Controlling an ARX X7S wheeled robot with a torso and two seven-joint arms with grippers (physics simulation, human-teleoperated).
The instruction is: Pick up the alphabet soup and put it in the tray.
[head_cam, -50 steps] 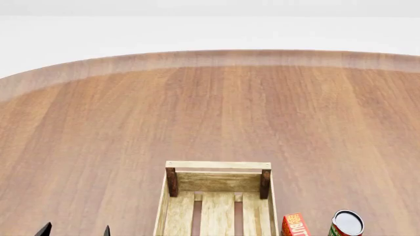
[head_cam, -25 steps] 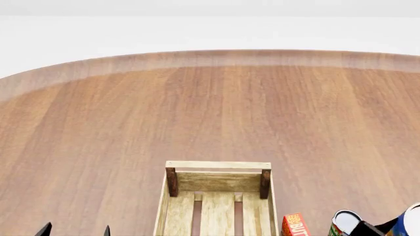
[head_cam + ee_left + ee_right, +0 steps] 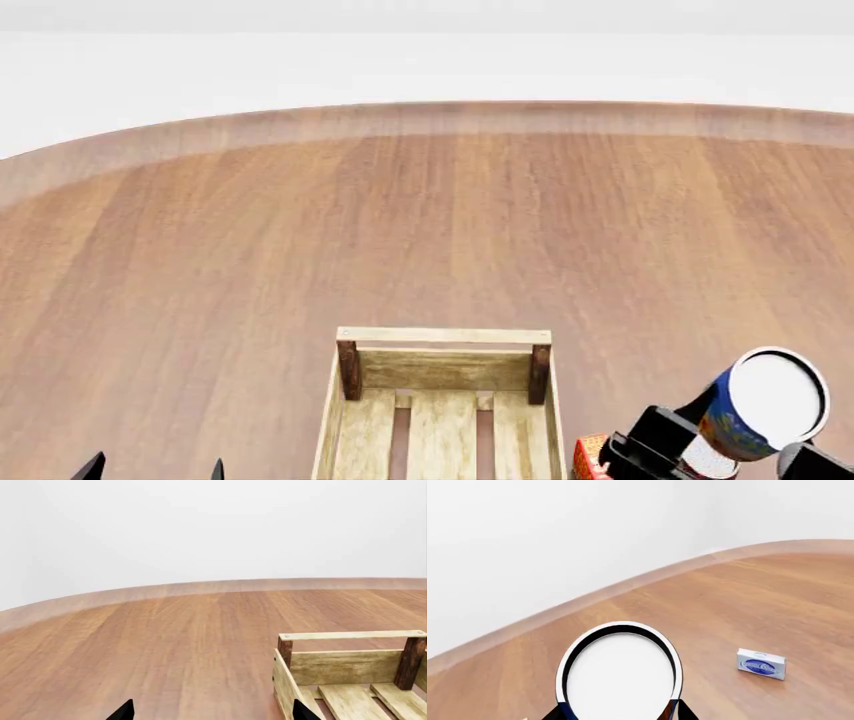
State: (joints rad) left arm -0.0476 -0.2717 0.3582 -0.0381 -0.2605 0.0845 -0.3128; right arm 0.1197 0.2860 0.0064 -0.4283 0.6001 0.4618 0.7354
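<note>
The alphabet soup (image 3: pixel 763 403) is a blue-labelled can with a white top, held tilted above the table at the head view's lower right. My right gripper (image 3: pixel 734 446) is shut on the can's sides. In the right wrist view the alphabet soup (image 3: pixel 620 674) fills the space between the dark fingers (image 3: pixel 684 713) of the right gripper (image 3: pixel 620 715). The tray (image 3: pixel 442 338), a light wooden slatted crate with dark corner posts, stands to the left of the can. My left gripper (image 3: pixel 154 468) shows only its two tips, open and holding nothing, left of the tray (image 3: pixel 347 636).
A red box (image 3: pixel 589 457) stands just right of the tray, below the held can. A white patch of another can's top (image 3: pixel 705 462) peeks out under the soup. A small white and blue box (image 3: pixel 761 664) lies on the wooden table (image 3: pixel 427 220).
My right gripper has risen into the head view with the soup can, lifting it up from the lower right corner. It now covers most of the other can. The left gripper has stayed still.
</note>
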